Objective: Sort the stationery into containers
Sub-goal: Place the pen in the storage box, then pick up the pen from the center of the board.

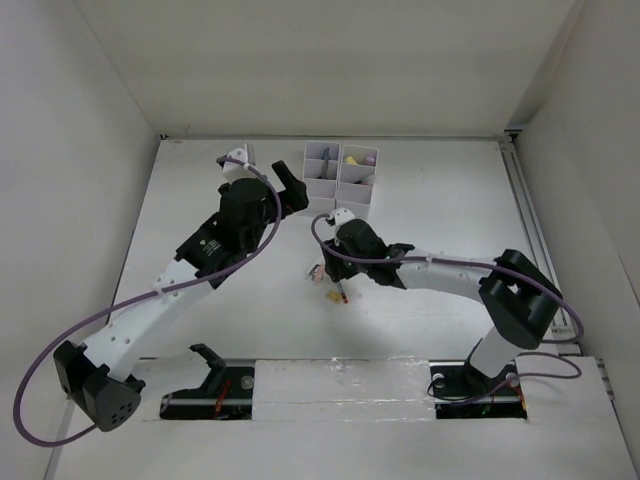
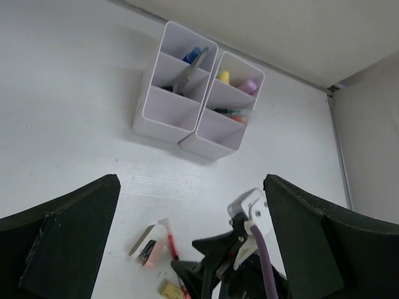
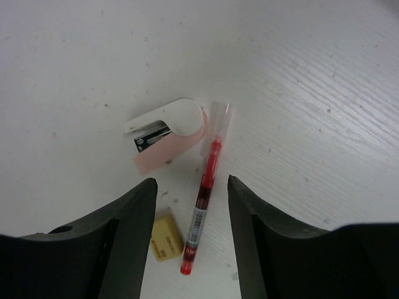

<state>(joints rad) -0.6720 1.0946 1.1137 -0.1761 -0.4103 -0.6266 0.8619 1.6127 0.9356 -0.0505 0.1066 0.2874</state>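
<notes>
A red pen (image 3: 204, 192) lies on the white table between the fingers of my open right gripper (image 3: 192, 199), which hovers just above it. A small yellow eraser (image 3: 166, 238) lies by the left finger. A pink and white stapler (image 3: 167, 138) lies just beyond the pen's clear cap. The same items show in the top view (image 1: 330, 283) and the left wrist view (image 2: 154, 242). The white organizer tray (image 1: 340, 181) stands at the back and holds scissors (image 2: 189, 73), a blue marker, yellow and purple highlighters and pens. My left gripper (image 1: 293, 190) is open and empty, left of the tray.
White walls enclose the table on the left, back and right. A metal rail (image 1: 530, 225) runs along the right edge. The right arm's wrist and purple cable (image 2: 249, 230) lie below my left gripper.
</notes>
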